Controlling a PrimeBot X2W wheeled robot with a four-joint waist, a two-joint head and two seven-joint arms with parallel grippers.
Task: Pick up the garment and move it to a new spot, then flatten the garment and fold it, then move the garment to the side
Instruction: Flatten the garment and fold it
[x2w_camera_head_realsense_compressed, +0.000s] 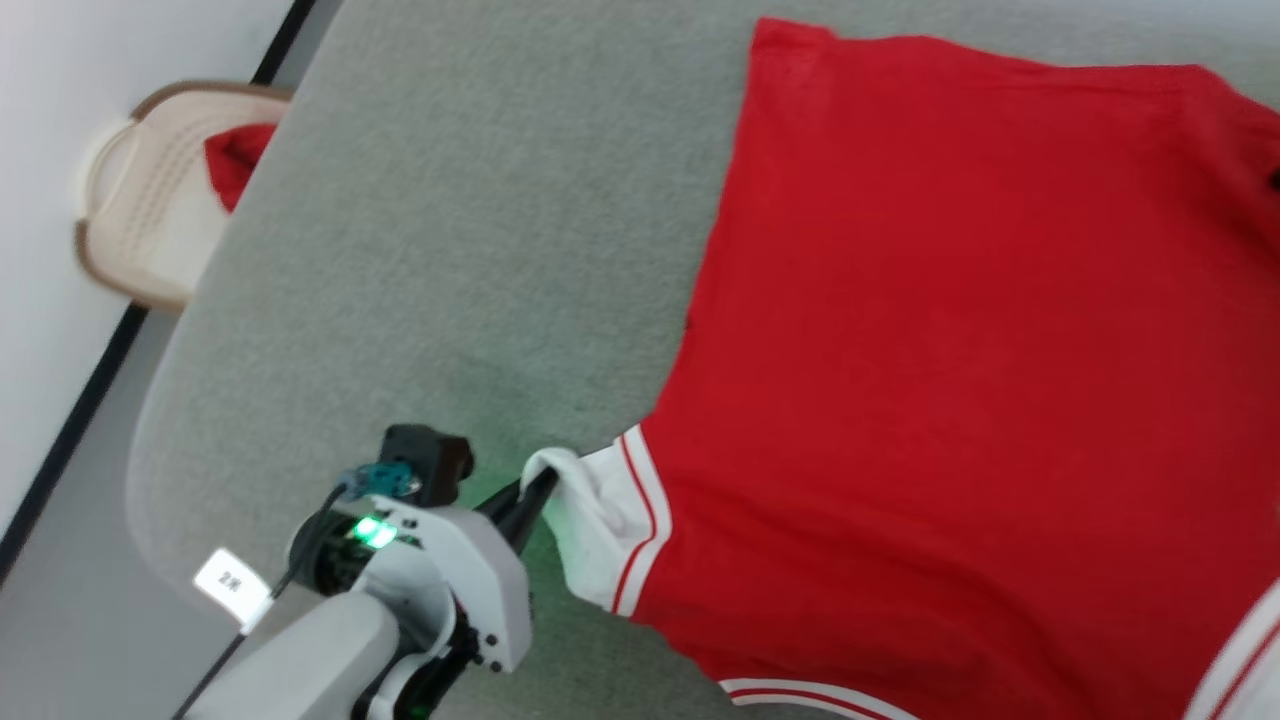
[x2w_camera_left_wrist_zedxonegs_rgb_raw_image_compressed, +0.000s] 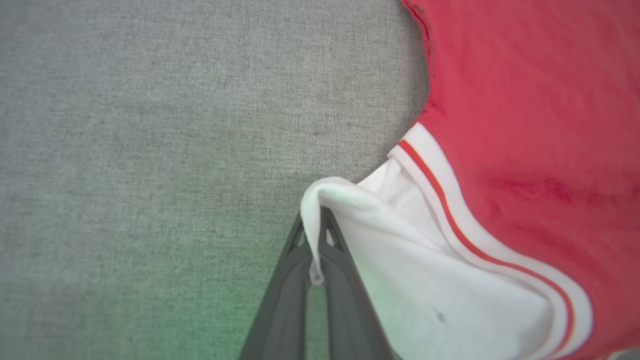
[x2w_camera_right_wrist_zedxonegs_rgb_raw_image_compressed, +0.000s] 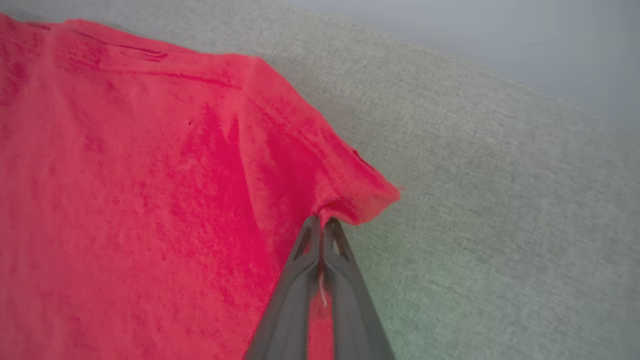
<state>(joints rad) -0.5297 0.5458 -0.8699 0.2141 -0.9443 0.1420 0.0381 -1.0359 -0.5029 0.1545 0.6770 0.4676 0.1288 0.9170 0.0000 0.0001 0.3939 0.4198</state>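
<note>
The garment (x2w_camera_head_realsense_compressed: 930, 330), a large red jersey with white sleeves and red-white striped trim, lies spread over the right half of the grey table (x2w_camera_head_realsense_compressed: 450, 250). My left gripper (x2w_camera_head_realsense_compressed: 540, 485) is at the table's near left, shut on the folded edge of the white sleeve (x2w_camera_left_wrist_zedxonegs_rgb_raw_image_compressed: 400, 260). The left wrist view has the sleeve cloth pinched between the two dark fingers (x2w_camera_left_wrist_zedxonegs_rgb_raw_image_compressed: 345, 280), with my left gripper (x2w_camera_left_wrist_zedxonegs_rgb_raw_image_compressed: 314, 225) at the fold. In the right wrist view my right gripper (x2w_camera_right_wrist_zedxonegs_rgb_raw_image_compressed: 320, 222) is shut on a red corner of the garment (x2w_camera_right_wrist_zedxonegs_rgb_raw_image_compressed: 150, 190).
A beige perforated basket (x2w_camera_head_realsense_compressed: 150, 200) holding a small red cloth bundle (x2w_camera_head_realsense_compressed: 238, 160) stands on the floor beyond the table's far left corner. The table's left edge (x2w_camera_head_realsense_compressed: 190, 340) curves near my left arm. Bare grey tabletop lies left of the jersey.
</note>
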